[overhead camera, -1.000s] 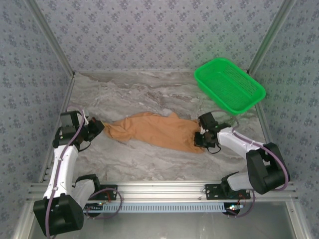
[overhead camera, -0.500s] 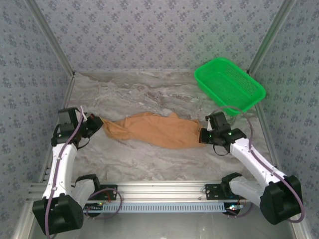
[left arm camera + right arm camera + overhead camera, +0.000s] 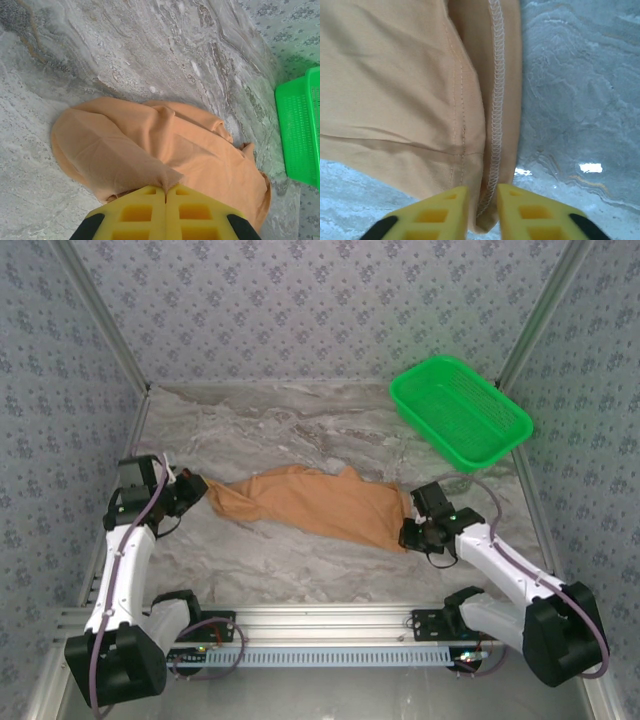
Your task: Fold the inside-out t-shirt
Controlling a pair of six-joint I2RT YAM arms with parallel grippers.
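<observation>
Across the middle of the marble table (image 3: 300, 430), the inside-out t-shirt (image 3: 310, 502) is lying in a rumpled band, and I am holding it only at the left end. My left claw (image 3: 165, 189) is clenched on a pinched fold at the shirt's left end. My right claw (image 3: 482, 201) is open around the stitched hem (image 3: 496, 100) at the right end, with the seam thread facing up. The green basket (image 3: 460, 410) is sitting well apart from the shirt, at the far right corner.

I am judging this step to be the spreading-out that comes before any fold. To do it well, I am planning to lift both ends only a little, then draw them apart evenly until the bunched middle flattens. After that I am aiming to lay the cloth down without dragging new creases into it. My right claw is sitting open near the very corner of the hem, so once it closes a hard tug could slip it free; a slow, level pull seems safer. The cloth looks soft and will probably sag between my claws.
</observation>
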